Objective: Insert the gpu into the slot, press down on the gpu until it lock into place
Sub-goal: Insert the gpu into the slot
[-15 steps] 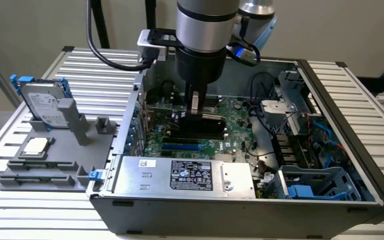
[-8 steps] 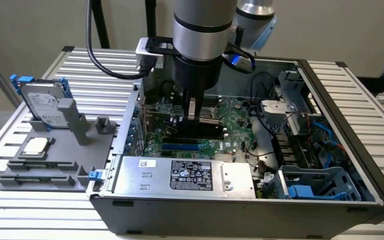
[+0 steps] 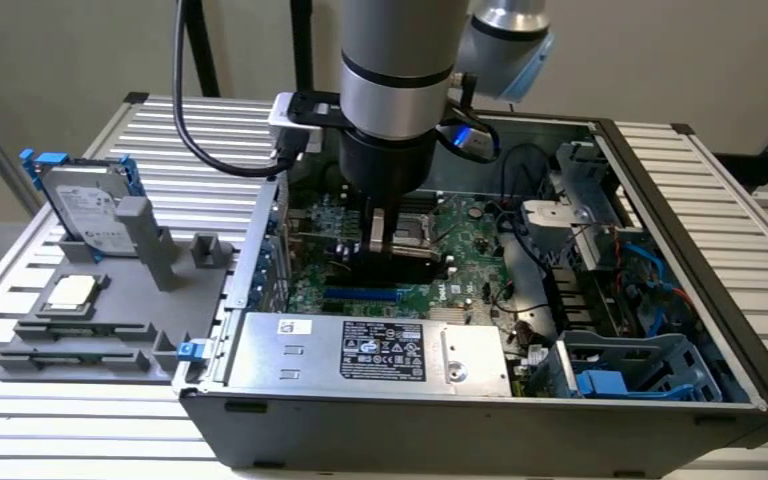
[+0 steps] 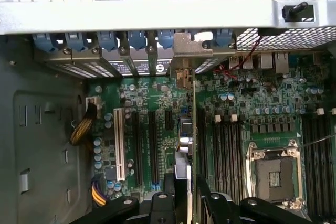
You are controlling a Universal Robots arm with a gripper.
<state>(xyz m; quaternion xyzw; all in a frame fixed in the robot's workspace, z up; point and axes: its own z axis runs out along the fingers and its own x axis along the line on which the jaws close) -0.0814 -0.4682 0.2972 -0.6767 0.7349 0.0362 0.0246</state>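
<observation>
In the exterior view my gripper (image 3: 387, 240) reaches down into the open computer case and is shut on the gpu (image 3: 400, 266), a flat black card held upright on its edge. Its lower edge sits low over the green board, just behind the slot (image 3: 361, 296), a bright-blue strip. Whether the card's edge is inside the slot cannot be told. From the wrist view the gpu (image 4: 192, 129) appears edge-on, running from my gripper (image 4: 184, 195) to its metal bracket (image 4: 191, 51) at the case's rear openings.
A silver power supply (image 3: 371, 350) with a white label lies along the case's near side. The CPU socket (image 4: 275, 174) and black memory slots (image 4: 226, 145) lie beside the card. A hard drive (image 3: 84, 205) stands on a grey fixture at the exterior view's left. Cables and a blue drive cage (image 3: 624, 375) sit at its right.
</observation>
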